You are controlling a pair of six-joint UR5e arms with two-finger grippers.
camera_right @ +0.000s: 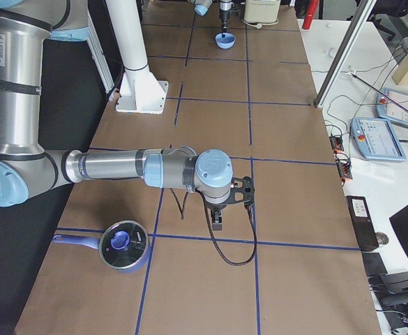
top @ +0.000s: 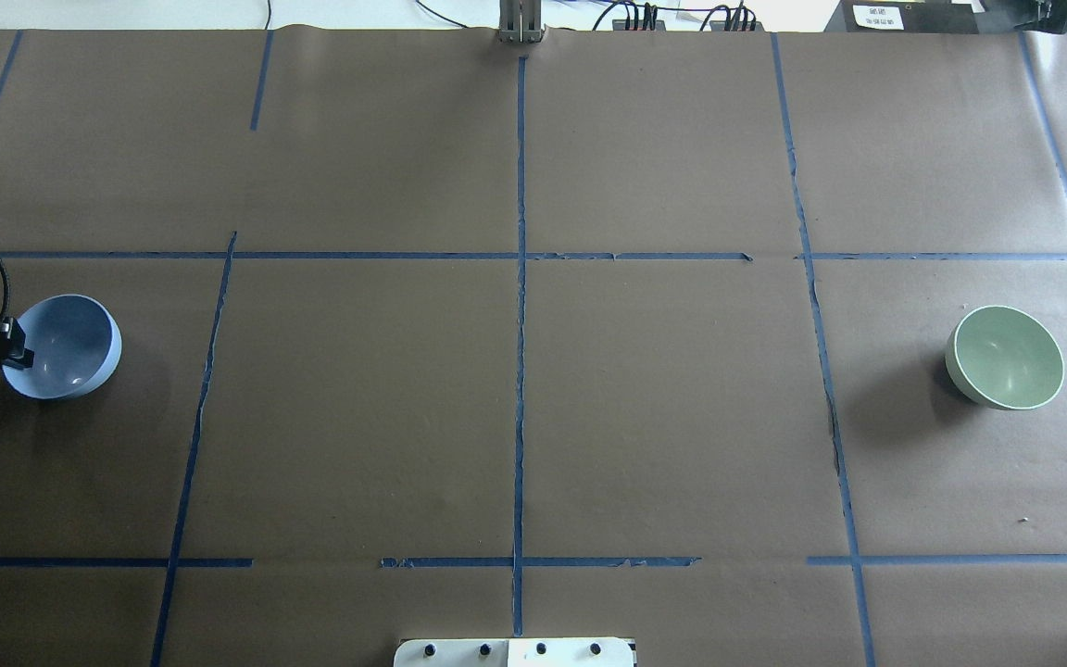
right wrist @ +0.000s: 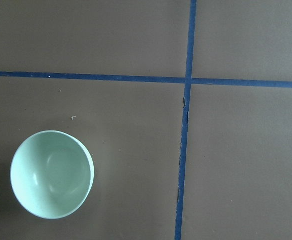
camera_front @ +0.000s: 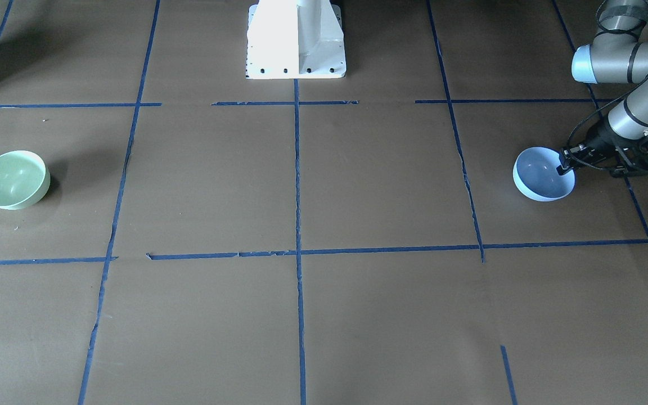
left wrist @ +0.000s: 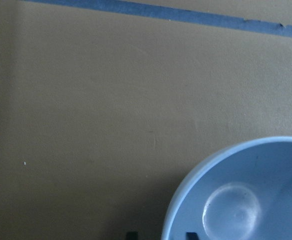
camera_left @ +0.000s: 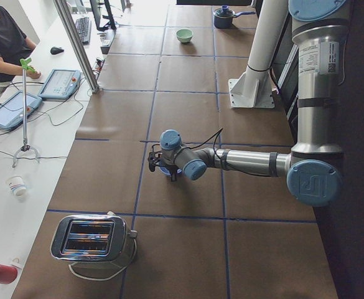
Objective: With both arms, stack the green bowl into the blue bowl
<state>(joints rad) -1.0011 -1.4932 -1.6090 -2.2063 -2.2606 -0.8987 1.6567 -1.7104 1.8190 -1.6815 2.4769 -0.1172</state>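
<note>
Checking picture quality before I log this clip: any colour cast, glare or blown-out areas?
Left wrist view: yellowish cast, soft focus, blue bowl cropped. Front-facing view: white pedestal base blown out. Right wrist view: sharp, green bowl evenly lit.

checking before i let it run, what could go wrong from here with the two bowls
1. The left gripper straddles only the thin rim of the glossy pale blue round bowl; closing or lifting there may tip or drop it.
2. The pale mint-green round bowl sits off-centre, low left, in the right wrist view, so a straight descent would likely miss its rim.
</note>
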